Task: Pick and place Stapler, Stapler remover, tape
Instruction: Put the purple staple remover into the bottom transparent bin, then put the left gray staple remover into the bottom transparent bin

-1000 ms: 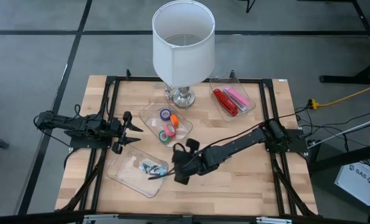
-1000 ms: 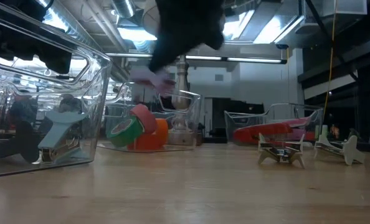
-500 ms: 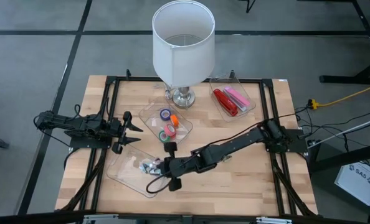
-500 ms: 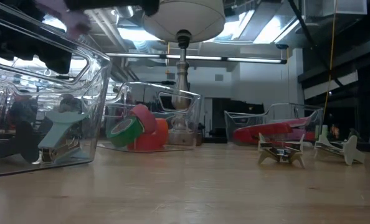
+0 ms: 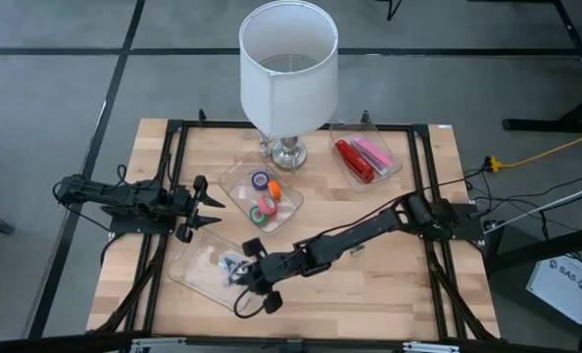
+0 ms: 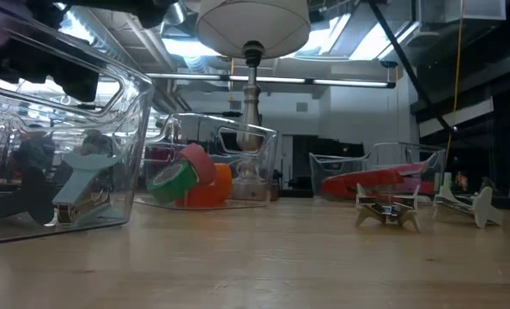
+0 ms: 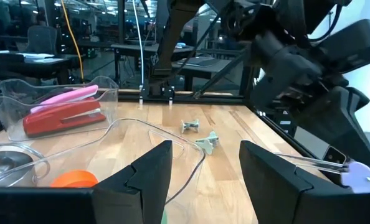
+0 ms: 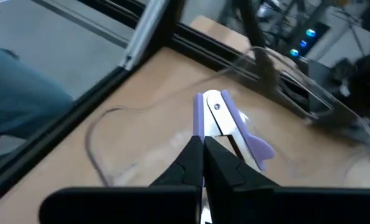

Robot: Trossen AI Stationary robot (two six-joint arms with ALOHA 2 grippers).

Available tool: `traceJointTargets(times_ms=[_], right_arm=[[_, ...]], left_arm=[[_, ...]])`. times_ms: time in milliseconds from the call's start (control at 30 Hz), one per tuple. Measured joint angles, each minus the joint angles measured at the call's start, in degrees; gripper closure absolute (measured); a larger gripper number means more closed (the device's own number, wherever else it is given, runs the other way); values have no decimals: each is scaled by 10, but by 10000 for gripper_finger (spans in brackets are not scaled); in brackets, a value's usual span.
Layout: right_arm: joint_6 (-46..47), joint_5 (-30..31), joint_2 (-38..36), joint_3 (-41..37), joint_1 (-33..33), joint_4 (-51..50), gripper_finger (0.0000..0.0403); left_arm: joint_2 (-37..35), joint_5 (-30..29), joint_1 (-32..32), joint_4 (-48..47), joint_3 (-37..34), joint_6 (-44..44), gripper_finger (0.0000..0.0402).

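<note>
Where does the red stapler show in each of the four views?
High view: red stapler in the clear tray at the table's far right, right of the lamp.
Low view: right of centre, right of the lamp's stem.
Left wrist view: far left, under a pink stapler.
Right wrist view: not in it.
Shared landmark: the clear tray.

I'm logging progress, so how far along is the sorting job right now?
Done: tape rolls sit in the middle tray, staplers in the far tray. In hand: the right gripper, shut on a purple staple remover, is over the near tray. Left: two removers on the table.
</note>
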Motion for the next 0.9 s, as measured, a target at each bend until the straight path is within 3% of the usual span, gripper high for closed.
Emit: traceJointTargets(times_ms=[400, 900], right_arm=[[-27, -36, 2, 0, -4, 8, 386], [-40, -40, 2, 0, -9, 23, 265]], left_arm=[[0, 0, 0, 0, 0, 0, 217], [0, 0, 0, 0, 0, 0, 217]])
